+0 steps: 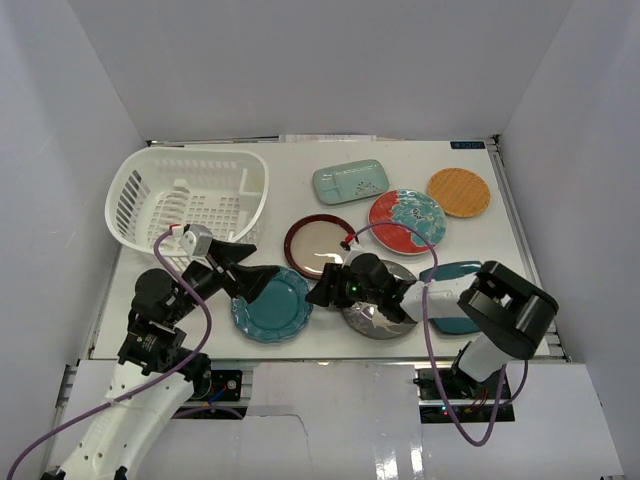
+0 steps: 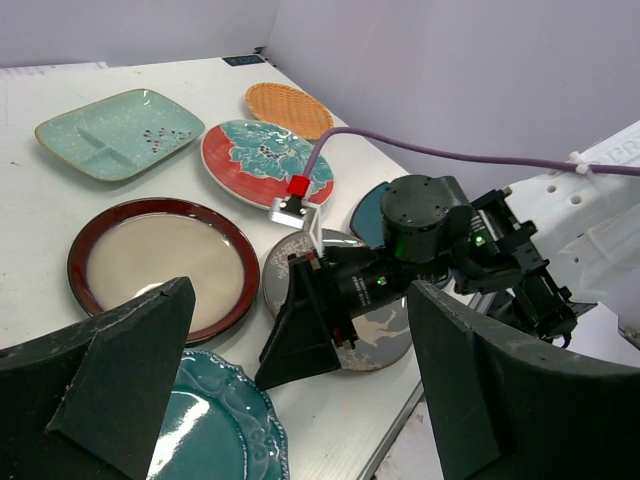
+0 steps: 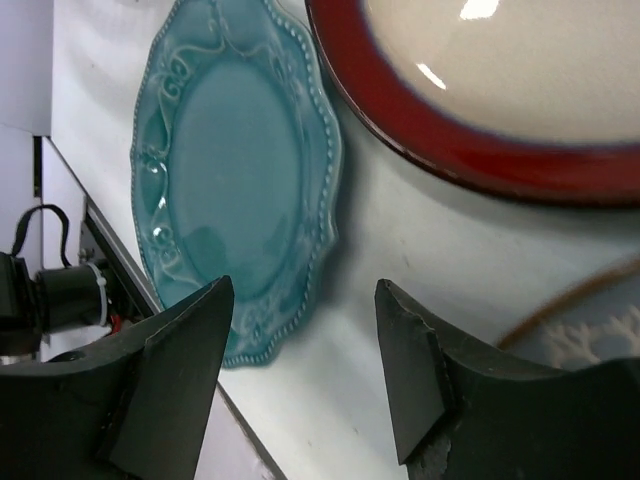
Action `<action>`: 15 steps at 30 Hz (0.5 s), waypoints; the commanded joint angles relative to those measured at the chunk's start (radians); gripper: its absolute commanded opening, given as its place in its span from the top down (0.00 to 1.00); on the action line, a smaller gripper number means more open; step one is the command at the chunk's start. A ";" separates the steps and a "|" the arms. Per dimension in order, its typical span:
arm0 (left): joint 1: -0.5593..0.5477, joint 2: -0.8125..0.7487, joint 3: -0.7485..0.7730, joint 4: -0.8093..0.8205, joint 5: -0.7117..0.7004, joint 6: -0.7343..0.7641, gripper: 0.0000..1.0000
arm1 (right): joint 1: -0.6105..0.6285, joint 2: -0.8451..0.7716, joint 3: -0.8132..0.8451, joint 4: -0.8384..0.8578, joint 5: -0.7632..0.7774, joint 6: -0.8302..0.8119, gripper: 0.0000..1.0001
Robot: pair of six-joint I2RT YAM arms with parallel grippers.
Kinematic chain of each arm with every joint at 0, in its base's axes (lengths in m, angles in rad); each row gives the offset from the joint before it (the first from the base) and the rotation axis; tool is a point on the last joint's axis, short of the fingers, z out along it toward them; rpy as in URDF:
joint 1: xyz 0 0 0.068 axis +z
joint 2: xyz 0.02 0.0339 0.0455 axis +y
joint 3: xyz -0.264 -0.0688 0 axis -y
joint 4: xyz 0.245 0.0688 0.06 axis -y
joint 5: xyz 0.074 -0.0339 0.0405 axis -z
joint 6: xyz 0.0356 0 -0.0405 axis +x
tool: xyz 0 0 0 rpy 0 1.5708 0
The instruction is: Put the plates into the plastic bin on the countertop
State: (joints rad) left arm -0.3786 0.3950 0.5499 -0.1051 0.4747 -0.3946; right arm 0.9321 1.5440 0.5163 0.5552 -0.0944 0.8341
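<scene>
Seven plates lie on the white tabletop [image 1: 290,160], all outside the white slotted plastic bin [image 1: 130,200] at its far left.
The left gripper [image 1: 250,265], jaws wide apart and empty, hovers over the teal scalloped round plate [image 1: 285,310]. The right gripper [image 3: 302,295], jaws partly apart and empty, hangs between that plate and the dark-red-rimmed cream round plate [image 1: 318,243]. The small blue label [image 1: 467,145] at the far right corner is too small to read.
</scene>
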 commanded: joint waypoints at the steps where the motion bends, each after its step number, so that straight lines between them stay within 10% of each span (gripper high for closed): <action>1: 0.006 0.001 0.030 -0.007 -0.034 -0.009 0.02 | 0.010 0.089 0.066 0.126 -0.022 0.051 0.35; 8: 0.004 0.021 0.027 -0.008 -0.059 -0.027 0.02 | 0.017 0.292 0.111 0.297 -0.079 0.163 0.45; 15: 0.004 0.070 0.045 -0.027 -0.042 -0.082 0.02 | 0.019 0.223 0.018 0.399 -0.076 0.200 0.92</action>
State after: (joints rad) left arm -0.3786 0.4431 0.5526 -0.1081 0.4267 -0.4416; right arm 0.9428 1.8324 0.5766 0.8799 -0.1741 1.0519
